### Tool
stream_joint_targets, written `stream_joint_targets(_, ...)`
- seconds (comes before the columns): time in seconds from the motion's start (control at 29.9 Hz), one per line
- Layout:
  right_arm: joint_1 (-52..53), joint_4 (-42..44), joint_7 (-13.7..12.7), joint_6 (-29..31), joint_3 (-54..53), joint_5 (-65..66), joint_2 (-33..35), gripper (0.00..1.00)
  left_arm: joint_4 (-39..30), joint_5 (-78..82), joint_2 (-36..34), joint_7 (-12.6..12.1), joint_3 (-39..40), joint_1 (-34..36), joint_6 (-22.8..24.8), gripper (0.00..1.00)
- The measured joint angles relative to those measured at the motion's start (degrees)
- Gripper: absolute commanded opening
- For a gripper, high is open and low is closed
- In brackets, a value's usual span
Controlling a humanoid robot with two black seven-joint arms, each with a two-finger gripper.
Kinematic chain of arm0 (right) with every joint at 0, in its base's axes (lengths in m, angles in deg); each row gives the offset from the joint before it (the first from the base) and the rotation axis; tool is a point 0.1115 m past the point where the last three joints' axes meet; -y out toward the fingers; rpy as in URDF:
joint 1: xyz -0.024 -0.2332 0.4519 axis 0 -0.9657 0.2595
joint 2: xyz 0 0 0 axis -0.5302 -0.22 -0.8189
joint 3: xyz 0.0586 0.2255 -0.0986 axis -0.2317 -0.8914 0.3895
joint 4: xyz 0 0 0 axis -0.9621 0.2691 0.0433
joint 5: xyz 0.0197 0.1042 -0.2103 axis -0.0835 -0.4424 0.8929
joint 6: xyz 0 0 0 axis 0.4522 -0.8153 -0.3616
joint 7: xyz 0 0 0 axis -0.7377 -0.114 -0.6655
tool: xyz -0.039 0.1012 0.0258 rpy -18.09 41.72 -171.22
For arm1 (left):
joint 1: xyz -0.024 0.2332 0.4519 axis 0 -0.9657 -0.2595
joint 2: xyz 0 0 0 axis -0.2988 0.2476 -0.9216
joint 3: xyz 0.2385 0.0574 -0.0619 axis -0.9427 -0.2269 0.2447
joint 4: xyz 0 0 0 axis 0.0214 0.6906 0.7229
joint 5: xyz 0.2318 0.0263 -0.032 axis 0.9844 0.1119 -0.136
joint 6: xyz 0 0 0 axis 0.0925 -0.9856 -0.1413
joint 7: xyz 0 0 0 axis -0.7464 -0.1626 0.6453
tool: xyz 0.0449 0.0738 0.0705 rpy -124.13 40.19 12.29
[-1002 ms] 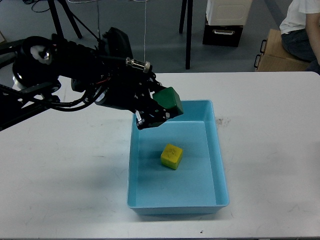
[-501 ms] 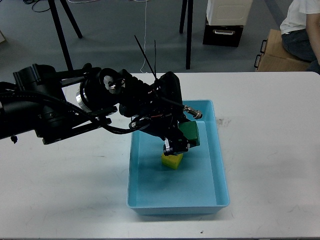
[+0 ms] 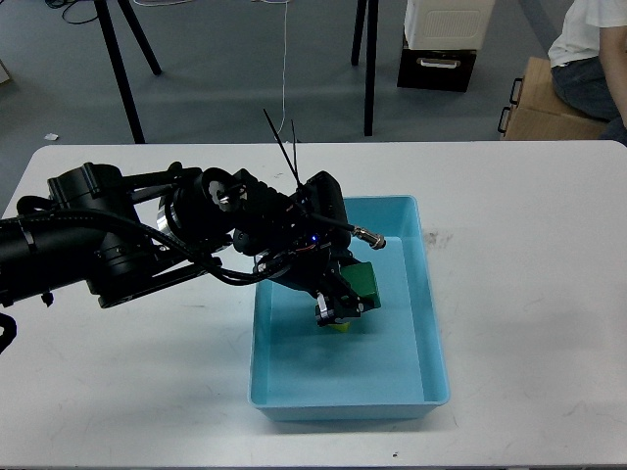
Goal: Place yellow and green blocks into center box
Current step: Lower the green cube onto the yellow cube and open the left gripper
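My left gripper (image 3: 345, 300) reaches down into the light blue box (image 3: 431, 323) at the table's middle. It is shut on the green block (image 3: 361, 286), held low inside the box. The yellow block (image 3: 339, 326) lies on the box floor right under the gripper, and only a small yellow edge shows. I cannot tell whether the green block touches it. My right gripper is out of view.
The white table (image 3: 529, 294) carries only the box. Behind the table stand black stand legs (image 3: 369, 69), a white and black case (image 3: 441, 44) and a cardboard box (image 3: 544, 103). A seated person (image 3: 593, 59) is at the far right.
My left arm swung right and down, carrying the green block from above the box's back left rim into the box. It now sits low over the yellow block.
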Motion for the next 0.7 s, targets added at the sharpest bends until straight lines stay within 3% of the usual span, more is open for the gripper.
stream_joint_targets(0.3,0.0,0.0,0.0,0.0,0.1,0.0,-0.2,0.98,0.4,0.0,-0.5,0.0,-1.0,-0.2,0.0,0.49)
stream_joint_targets(0.37,0.0,0.0,0.0,0.0,0.1,0.0,-0.2,0.98,0.3,0.0,-0.6,0.0,-1.2,-0.2,0.0,0.55)
stream_joint_targets(0.5,-0.1,0.0,0.0,0.0,0.4,0.0,-0.3,0.98,0.2,0.0,-0.6,0.0,-1.3,-0.6,0.0,0.81)
stream_joint_targets(0.7,-0.1,-0.1,0.0,0.0,0.5,0.0,-0.2,0.98,0.4,0.0,-0.8,0.0,-0.7,-1.9,0.0,0.95)
